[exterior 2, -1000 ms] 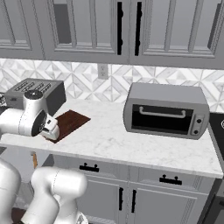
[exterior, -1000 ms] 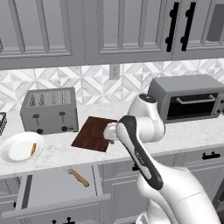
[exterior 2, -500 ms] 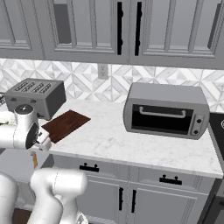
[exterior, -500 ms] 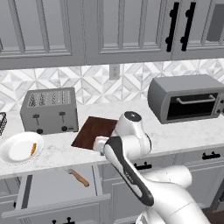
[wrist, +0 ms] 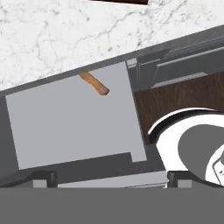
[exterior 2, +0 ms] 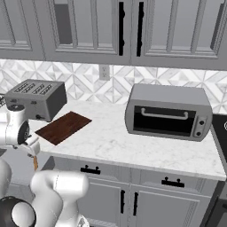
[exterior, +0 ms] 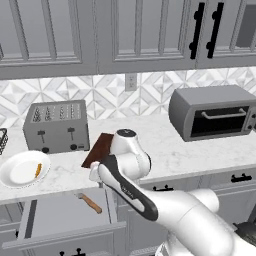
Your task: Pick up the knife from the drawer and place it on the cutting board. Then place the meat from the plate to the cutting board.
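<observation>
- The drawer (exterior: 60, 220) stands pulled out below the tabletop (exterior: 165, 150) edge, its flat grey floor bare apart from the knife (exterior: 90, 202).
- The knife lies near the drawer's right rear corner in the left base view, its tan handle showing; in the hand view the handle (wrist: 94, 83) sits just under the tabletop lip, and the blade cannot be made out.
- The pincer (exterior: 95, 171) hangs above the drawer's right side, just off the tabletop edge, with its jaws spread wide and nothing between them.
- On the tabletop at the left, the plate (exterior: 15, 175) carries the meat (exterior: 38, 170), a thin orange strip near its right rim.
- The cutting board (exterior 2: 63, 127) lies flat on the tabletop, right of the plate and to the right of the toaster (exterior: 56, 125); nothing rests on it.
- Farther right stands a toaster oven (exterior 2: 168, 111), well apart from the board.
</observation>
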Controlling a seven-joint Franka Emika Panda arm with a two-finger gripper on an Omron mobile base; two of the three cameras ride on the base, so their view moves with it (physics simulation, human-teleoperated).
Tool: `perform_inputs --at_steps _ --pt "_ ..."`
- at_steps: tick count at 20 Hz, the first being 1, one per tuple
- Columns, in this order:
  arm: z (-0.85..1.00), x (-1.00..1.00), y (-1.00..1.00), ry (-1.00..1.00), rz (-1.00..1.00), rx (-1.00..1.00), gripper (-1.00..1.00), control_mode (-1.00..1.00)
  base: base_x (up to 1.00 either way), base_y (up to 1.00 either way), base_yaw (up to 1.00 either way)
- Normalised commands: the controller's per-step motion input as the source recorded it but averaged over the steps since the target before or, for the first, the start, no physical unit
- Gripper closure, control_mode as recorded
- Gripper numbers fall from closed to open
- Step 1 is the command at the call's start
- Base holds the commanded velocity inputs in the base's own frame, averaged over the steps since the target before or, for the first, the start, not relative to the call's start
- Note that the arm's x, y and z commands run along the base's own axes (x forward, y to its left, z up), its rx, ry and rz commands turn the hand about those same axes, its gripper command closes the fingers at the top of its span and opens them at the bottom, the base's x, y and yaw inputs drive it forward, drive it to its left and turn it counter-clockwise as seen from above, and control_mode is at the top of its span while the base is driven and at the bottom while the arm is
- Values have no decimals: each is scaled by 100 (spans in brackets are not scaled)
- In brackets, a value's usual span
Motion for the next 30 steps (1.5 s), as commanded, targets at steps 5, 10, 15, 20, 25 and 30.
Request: perform_inputs --at_steps 5,10,15,20,25,30 --pt "-9 0 0 19 0 1 -100 -100 0 0 0" --pt "-46 -2 0 18 0 -2 -100 -100 0 0 0" --pt "-29 -24 14 -1 0 0 -100 -100 0 0 0" --pt "-17 -25 33 -1 0 0 -100 -100 0 0 0" --pt "-26 -34 40 0 1 0 -100 -100 0 0 0" --pt "-21 -9 27 3 18 -4 -100 -100 0 0 0"
